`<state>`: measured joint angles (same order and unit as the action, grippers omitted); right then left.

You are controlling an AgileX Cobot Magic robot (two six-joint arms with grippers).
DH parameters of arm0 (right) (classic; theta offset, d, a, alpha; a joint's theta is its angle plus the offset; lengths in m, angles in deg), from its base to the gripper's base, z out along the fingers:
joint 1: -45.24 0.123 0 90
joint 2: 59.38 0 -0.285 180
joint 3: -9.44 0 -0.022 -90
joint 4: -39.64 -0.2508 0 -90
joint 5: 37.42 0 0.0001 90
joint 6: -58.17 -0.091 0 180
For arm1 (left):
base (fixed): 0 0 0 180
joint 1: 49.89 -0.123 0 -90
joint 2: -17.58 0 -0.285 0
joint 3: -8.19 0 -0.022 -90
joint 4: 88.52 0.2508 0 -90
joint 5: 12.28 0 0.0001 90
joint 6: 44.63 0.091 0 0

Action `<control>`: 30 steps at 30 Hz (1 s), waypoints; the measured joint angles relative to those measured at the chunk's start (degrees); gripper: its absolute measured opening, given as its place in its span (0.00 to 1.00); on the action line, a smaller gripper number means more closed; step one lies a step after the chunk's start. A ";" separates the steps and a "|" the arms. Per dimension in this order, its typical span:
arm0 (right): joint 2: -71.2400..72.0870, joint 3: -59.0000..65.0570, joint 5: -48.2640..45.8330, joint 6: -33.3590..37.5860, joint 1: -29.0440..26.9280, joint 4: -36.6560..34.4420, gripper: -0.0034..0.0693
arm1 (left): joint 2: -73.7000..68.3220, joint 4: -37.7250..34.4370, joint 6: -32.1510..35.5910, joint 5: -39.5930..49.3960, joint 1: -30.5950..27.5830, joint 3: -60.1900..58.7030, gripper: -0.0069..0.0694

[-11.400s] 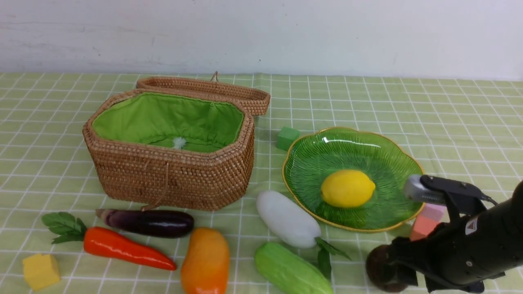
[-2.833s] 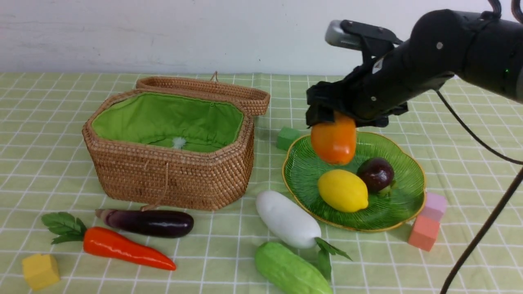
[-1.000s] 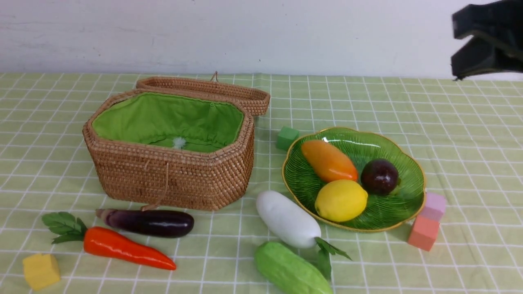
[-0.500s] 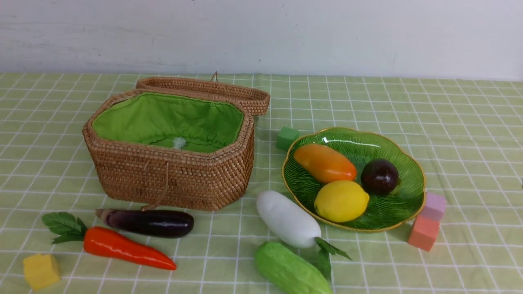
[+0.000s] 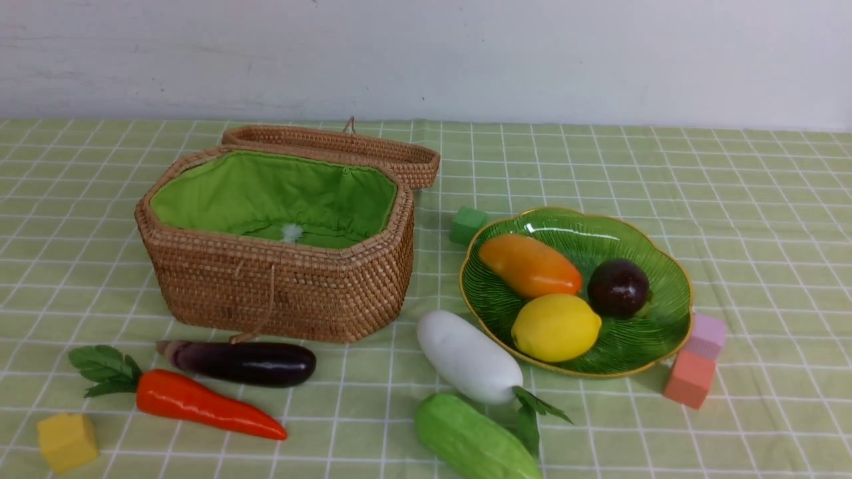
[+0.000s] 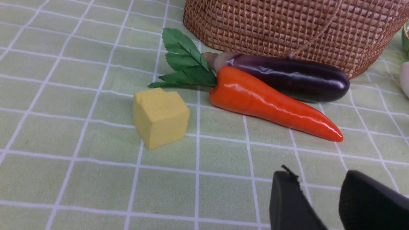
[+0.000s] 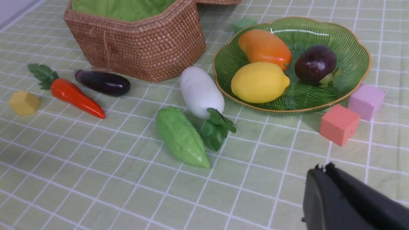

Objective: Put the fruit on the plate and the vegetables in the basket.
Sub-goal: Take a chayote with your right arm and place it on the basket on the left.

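Resting on plate [image 5: 632,347]: all fruit [image 5: 556,327] (vegetables [image 5: 469,356] outside basket [image 5: 279,293]); left pincer [image 6: 318,182] slightly parted, right pincer [image 7: 323,174] closed.

Right of the basket [image 5: 286,299], the plate [image 5: 639,339] is holding the mango [image 5: 530,265], lemon [image 5: 556,327] and purple fruit [image 5: 618,287]; in front of the basket, the eggplant [image 5: 243,363], carrot [image 5: 200,404], radish [image 5: 469,357] and cucumber [image 5: 472,439] are lying on the counter [image 5: 765,219].
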<state>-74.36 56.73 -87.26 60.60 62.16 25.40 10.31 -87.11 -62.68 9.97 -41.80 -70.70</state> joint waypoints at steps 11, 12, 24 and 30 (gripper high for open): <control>1.76 0.12 -1.79 2.18 0.00 -6.73 0.05 | 0.00 0.00 0.00 0.00 0.00 0.00 0.40; 1.19 0.12 -2.12 3.89 0.00 -8.15 0.05 | 0.00 0.00 0.00 0.00 0.00 0.00 0.40; -16.80 0.12 -4.73 25.24 3.95 -20.18 0.14 | 0.00 0.00 0.00 0.00 0.00 0.00 0.40; -30.25 0.12 -2.56 25.55 4.91 -20.17 0.37 | 0.00 0.00 0.00 0.00 0.00 0.00 0.40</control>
<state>-104.61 56.85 -89.82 86.16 67.07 5.23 10.31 -87.11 -62.68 9.97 -41.80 -70.70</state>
